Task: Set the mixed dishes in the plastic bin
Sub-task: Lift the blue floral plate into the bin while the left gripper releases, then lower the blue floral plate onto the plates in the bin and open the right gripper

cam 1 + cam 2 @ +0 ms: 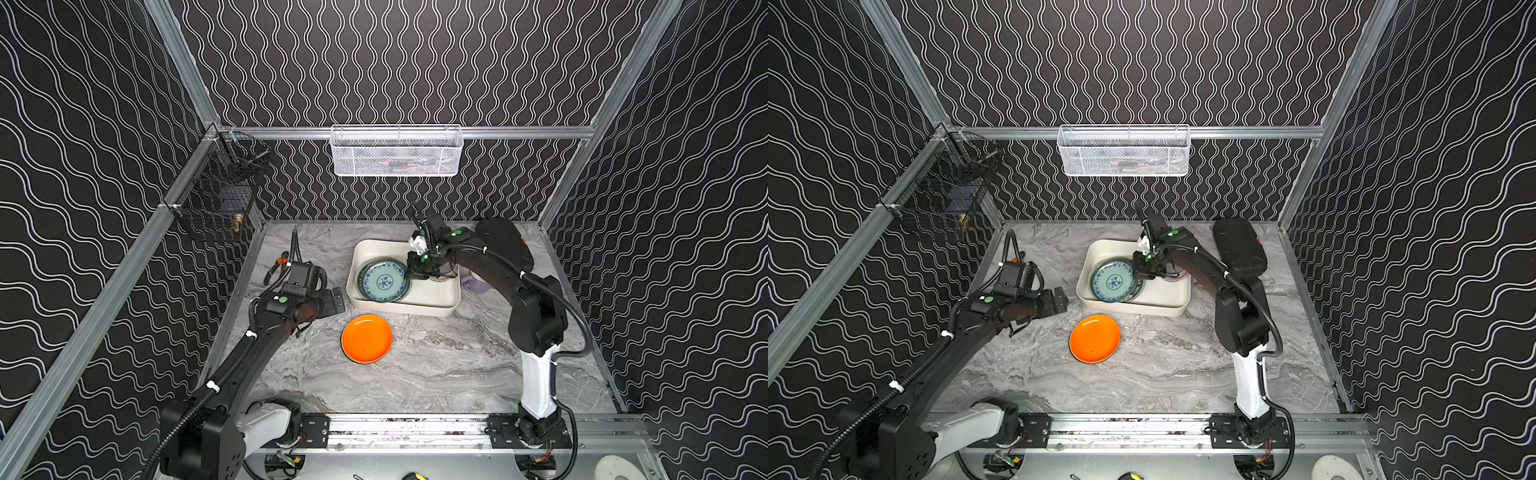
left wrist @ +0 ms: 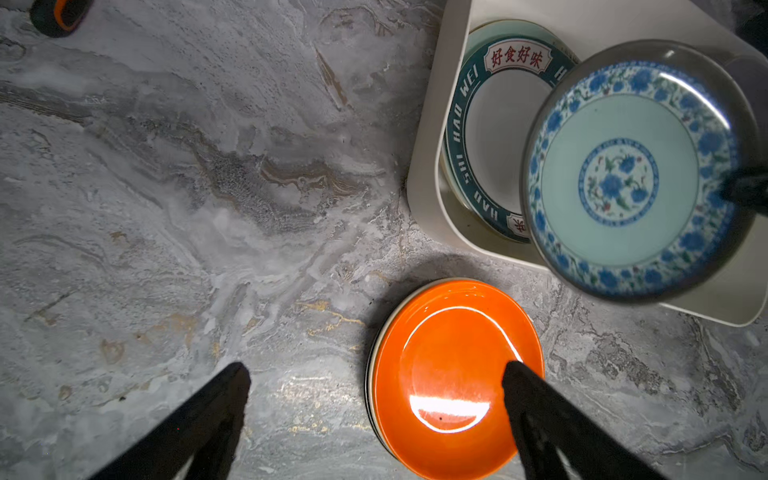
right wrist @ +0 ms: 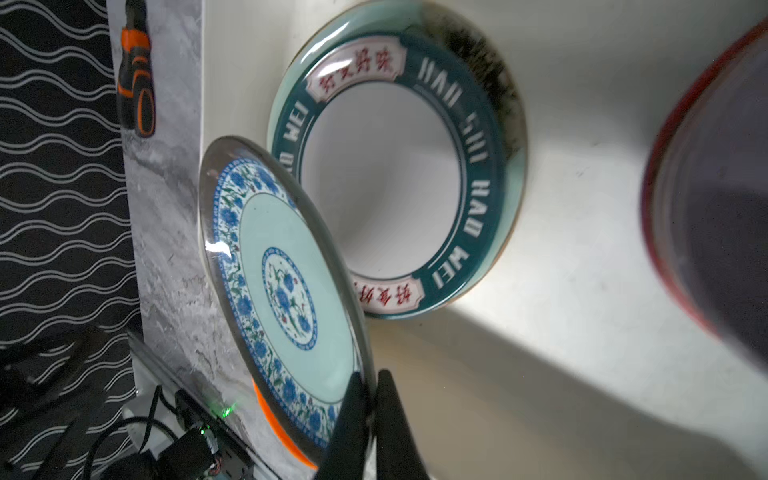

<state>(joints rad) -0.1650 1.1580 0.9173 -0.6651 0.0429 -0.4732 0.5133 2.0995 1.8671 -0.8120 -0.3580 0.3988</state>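
Marble top (image 1: 436,374): R gripper (image 3: 370,399) pinches teal plate (image 3: 286,270) rim, over bin (image 1: 415,309); L gripper (image 2: 376,368) spread.

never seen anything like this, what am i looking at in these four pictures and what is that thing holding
These are two robot arms working at a marble table, each ending in a two-fingered gripper. Two pictures look down from two overhead cameras and are nearly the same view. The other two come from small cameras on the arms' wrists.

The right gripper is shut on the rim of a blue-flowered plate and holds it tilted over a cream plastic bin. A green-rimmed lettered plate lies in the bin.

The left gripper is open and empty, near an orange plate that sits on the table in front of the bin. A black case and orange-handled pliers lie off to the sides.
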